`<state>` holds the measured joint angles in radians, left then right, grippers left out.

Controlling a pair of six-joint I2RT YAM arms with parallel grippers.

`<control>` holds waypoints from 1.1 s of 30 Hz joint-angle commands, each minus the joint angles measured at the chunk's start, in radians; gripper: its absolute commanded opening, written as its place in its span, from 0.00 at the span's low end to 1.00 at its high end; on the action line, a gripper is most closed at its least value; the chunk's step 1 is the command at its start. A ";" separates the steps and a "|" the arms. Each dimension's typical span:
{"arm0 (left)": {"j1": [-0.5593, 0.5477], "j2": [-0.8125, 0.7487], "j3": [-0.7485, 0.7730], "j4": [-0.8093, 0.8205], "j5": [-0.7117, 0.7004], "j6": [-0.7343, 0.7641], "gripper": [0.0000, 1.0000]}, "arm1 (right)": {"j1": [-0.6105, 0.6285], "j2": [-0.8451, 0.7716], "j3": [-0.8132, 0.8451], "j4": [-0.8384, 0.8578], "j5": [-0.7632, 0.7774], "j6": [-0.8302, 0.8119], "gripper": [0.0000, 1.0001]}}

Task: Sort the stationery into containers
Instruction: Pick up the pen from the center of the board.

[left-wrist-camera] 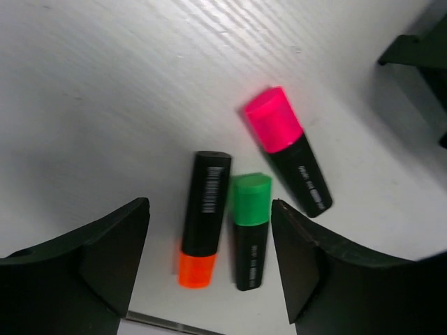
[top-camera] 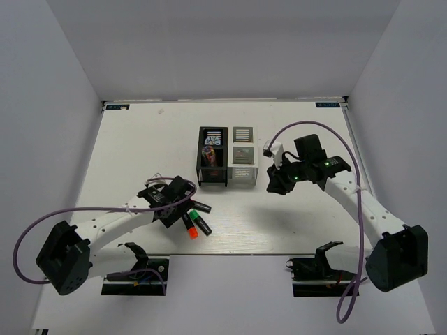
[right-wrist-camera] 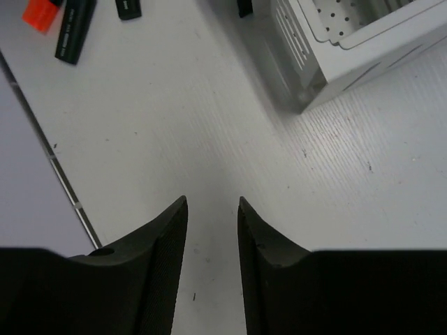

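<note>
Near-left of the slotted black-and-white bins (top-camera: 213, 176), the left gripper (left-wrist-camera: 209, 227) holds spread jaws astride the orange-ended black highlighter (left-wrist-camera: 204, 216) and green-ended black highlighter (left-wrist-camera: 250, 234) on the white desk (left-wrist-camera: 105, 84), their long axes crosswise to the closing line; the right gripper (right-wrist-camera: 212, 209), jaws narrowly parted and empty, is farther off.

Barcode on the orange highlighter (left-wrist-camera: 204, 216); small print unreadable.
</note>
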<state>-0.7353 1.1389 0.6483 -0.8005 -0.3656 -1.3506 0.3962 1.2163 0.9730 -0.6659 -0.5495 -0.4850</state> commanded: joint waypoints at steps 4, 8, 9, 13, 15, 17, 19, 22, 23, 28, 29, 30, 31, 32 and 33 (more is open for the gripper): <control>0.014 0.031 -0.006 0.130 -0.035 -0.286 0.74 | 0.058 -0.026 -0.031 0.065 0.036 -0.005 0.30; 0.019 0.058 0.002 0.103 -0.071 -0.324 0.72 | 0.096 -0.027 -0.051 0.051 -0.038 -0.130 0.21; 0.020 0.059 -0.001 0.119 -0.084 -0.326 0.72 | 0.105 -0.027 -0.056 0.060 -0.043 -0.139 0.20; 0.050 0.073 0.004 0.135 -0.108 -0.322 0.56 | 0.142 -0.031 -0.091 0.084 -0.038 -0.139 0.20; 0.074 0.084 0.011 0.156 -0.102 -0.308 0.55 | 0.148 -0.028 -0.102 0.091 -0.024 -0.142 0.20; 0.077 0.094 0.040 0.153 -0.102 -0.297 0.55 | 0.161 -0.031 -0.115 0.092 -0.010 -0.147 0.20; 0.085 0.131 0.074 0.133 -0.101 -0.291 0.55 | 0.158 -0.034 -0.126 0.097 -0.006 -0.148 0.20; 0.097 0.192 0.105 0.124 -0.087 -0.292 0.59 | 0.164 -0.047 -0.134 0.103 -0.001 -0.148 0.20; 0.094 0.199 0.102 0.133 -0.085 -0.295 0.59 | 0.164 -0.057 -0.144 0.101 0.002 -0.147 0.20; 0.099 0.260 0.141 0.135 -0.078 -0.308 0.59 | 0.161 -0.077 -0.172 0.111 0.005 -0.152 0.20; 0.100 0.275 0.146 0.130 -0.075 -0.308 0.59 | 0.161 -0.084 -0.178 0.109 0.005 -0.150 0.20; 0.100 0.292 0.157 0.118 -0.073 -0.311 0.59 | 0.162 -0.092 -0.184 0.112 0.011 -0.155 0.20; 0.100 0.292 0.165 0.115 -0.073 -0.312 0.59 | 0.164 -0.098 -0.188 0.112 0.008 -0.153 0.20; 0.100 0.303 0.168 0.106 -0.072 -0.315 0.59 | 0.162 -0.101 -0.197 0.117 0.008 -0.156 0.20; 0.102 0.315 0.174 0.100 -0.072 -0.317 0.59 | 0.162 -0.106 -0.200 0.120 0.008 -0.153 0.21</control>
<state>-0.6422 1.4467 0.7803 -0.6521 -0.3840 -1.5131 0.5541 1.1389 0.7860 -0.5732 -0.5407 -0.6235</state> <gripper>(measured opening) 0.594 0.203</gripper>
